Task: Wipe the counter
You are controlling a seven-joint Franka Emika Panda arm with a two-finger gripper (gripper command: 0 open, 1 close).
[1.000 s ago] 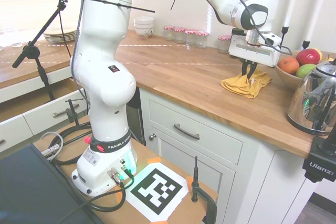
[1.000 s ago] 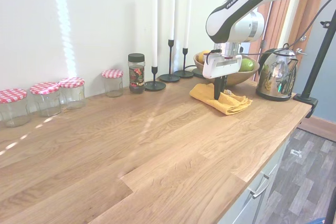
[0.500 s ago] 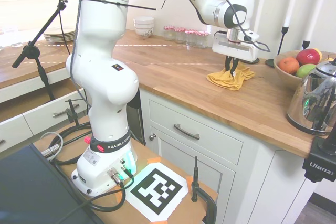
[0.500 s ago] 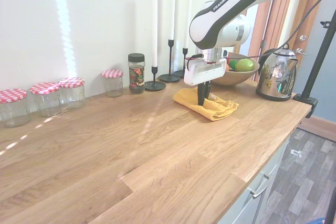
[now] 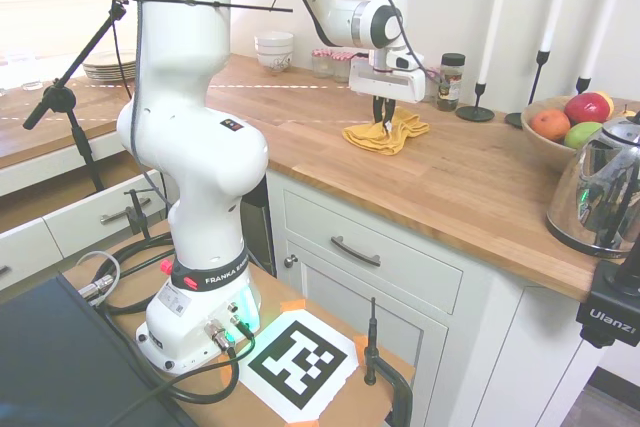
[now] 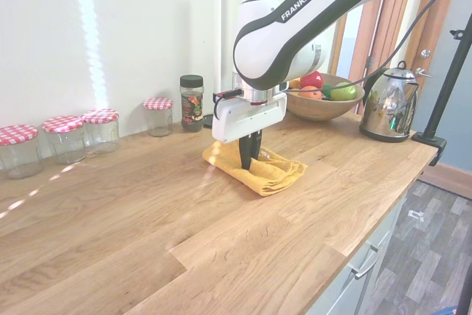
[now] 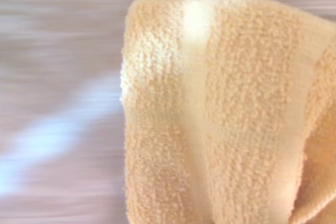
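The counter (image 5: 330,132) is a long warm-brown butcher-block top with clear plank grain, run over pale cabinets (image 5: 380,277) with metal handles; a streak of light crosses the wood toward the jars (image 6: 66,136) with checked red lids at the wall. On it lies a yellow cloth (image 6: 258,171), rumpled and folded over itself, out from the wall in front of the spice jar (image 6: 192,102). The gripper (image 6: 249,161) stands upright on the cloth with its dark fingers drawn close together, pinching a fold of the fabric and pressing it to the wood. From the wrist the cloth (image 7: 220,114) fills most of the frame — nubby terry, one folded corner sharp, the counter (image 7: 58,129) beside it only a blur. The arm hides the candlesticks behind it in the second exterior view; the first shows them (image 5: 480,97) just beyond the spice jar (image 5: 450,80). A fruit bowl (image 6: 324,108) and a kettle (image 6: 389,105) sit farther along — the kettle is partly cut off in the first exterior view.
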